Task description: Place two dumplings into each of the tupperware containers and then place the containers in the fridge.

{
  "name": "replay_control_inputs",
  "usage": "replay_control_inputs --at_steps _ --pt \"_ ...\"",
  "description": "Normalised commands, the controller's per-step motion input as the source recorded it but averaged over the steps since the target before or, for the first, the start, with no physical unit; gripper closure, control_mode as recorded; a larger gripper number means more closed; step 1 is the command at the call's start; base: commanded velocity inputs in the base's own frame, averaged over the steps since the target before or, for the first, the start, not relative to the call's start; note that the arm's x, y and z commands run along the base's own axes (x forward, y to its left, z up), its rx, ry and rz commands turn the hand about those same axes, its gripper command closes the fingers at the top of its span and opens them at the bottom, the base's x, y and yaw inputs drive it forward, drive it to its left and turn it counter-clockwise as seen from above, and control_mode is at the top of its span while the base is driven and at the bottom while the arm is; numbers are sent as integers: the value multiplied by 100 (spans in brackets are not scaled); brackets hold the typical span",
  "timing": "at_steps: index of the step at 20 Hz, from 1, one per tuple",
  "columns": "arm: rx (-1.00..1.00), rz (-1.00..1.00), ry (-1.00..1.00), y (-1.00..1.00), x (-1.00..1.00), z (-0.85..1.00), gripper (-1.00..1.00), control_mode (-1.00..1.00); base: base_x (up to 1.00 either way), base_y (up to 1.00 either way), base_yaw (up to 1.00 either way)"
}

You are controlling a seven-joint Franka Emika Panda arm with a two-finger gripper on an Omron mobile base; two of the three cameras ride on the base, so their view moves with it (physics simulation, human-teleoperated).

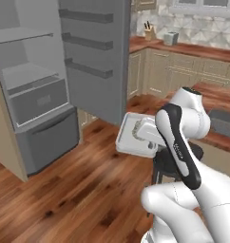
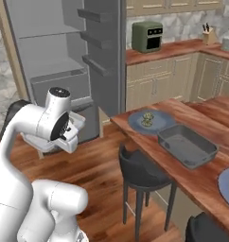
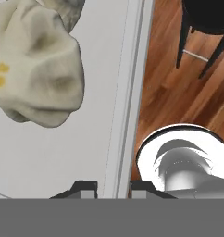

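A shallow, pale grey-white tupperware container (image 1: 130, 137) with rounded corners and a thin rim is held in the air above the wooden floor (image 1: 74, 190), its rim pinched between the closed fingers of the gripper (image 3: 113, 185). Inside it, just beyond the fingertips, lies a lumpy beige dumpling (image 3: 37, 74) with greenish mottling and two small yellow spots; the edge of a second lump shows behind it. Ahead of the gripper stands the open grey fridge (image 1: 36, 90), with flat shelves, a bottom drawer and its door swung wide. Off to the gripper's right, a wooden worktop (image 2: 192, 179) carries a round blue-grey plate (image 2: 152, 124) holding two more dumplings (image 2: 147, 119), and beside it a deeper dark grey tupperware container. A dark stool (image 2: 142, 177) stands against the worktop.
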Motion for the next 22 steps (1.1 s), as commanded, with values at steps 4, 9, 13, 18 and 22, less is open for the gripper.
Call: replay_control_inputs --at_steps 4,9,13,18,22 --pt "0 0 0 0 0 0 100 100 86 12 31" --pt "0 0 0 0 0 0 100 100 95 11 29" --pt "0 0 0 0 0 0 100 100 64 30 32" --pt "0 0 0 0 0 0 100 100 79 9 30" --pt "0 0 0 0 0 0 100 100 81 0 26"
